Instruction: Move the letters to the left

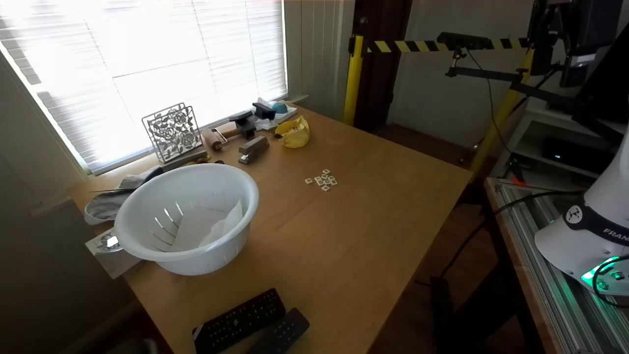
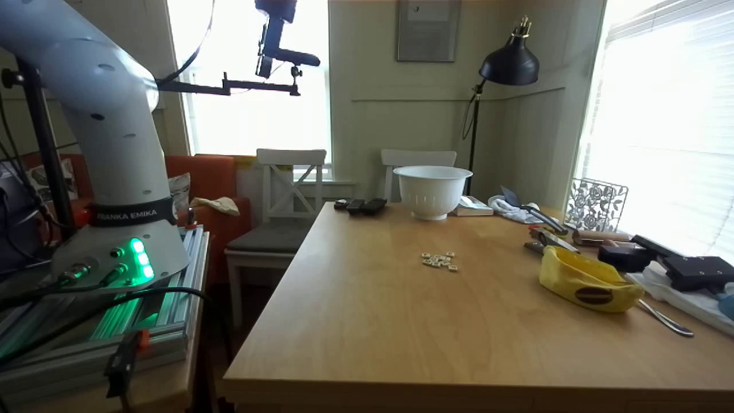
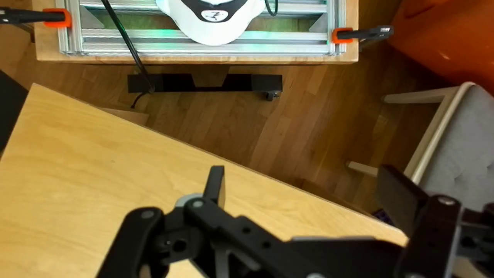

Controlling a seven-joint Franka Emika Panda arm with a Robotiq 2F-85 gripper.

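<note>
Well inside every edge of the table [image 1: 368, 236], letters [image 1: 327, 182] sit clustered, untouched. Gripper [image 3: 305, 186]: jaws wide, nothing between. Likely approach step; next calls for reaching them, lowering, then shifting left.

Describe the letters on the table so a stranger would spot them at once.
Start with the wooden table and the big white bowl standing on it. In an exterior view, the letters lie right of that bowl, below the yellow object. They are a loose cluster of pale little tiles, each far smaller than either neighbour.
</note>
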